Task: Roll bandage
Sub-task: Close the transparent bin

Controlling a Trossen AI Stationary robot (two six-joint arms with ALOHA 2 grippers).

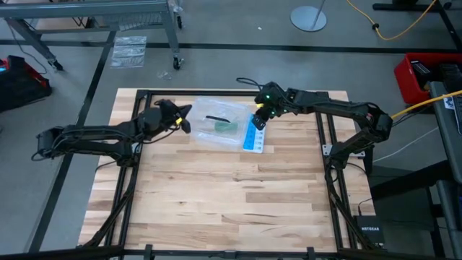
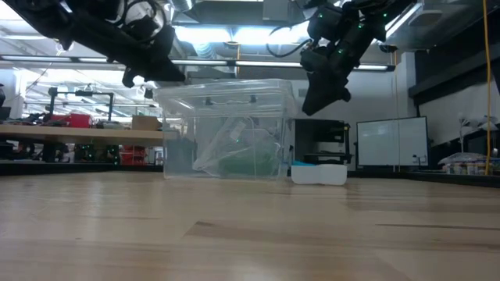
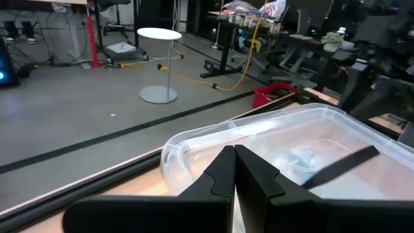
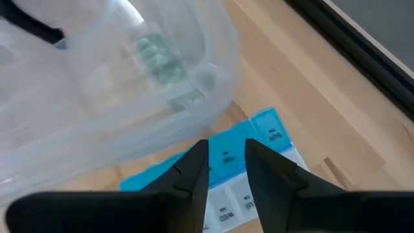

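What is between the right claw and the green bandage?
The clear plastic box's wall: the bandage lies inside the box, and the right gripper hangs outside, over the blue-and-white card. The right wrist view shows it.

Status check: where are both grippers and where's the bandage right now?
Left gripper shut, empty, at the clear bin's left edge. Right gripper open, empty, above the blue-and-white card. Bandage inside the bin, untouched.

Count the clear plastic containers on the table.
1. The clear container sits at the table's far centre, between the left gripper and right gripper, with the blue-and-white card beside it.
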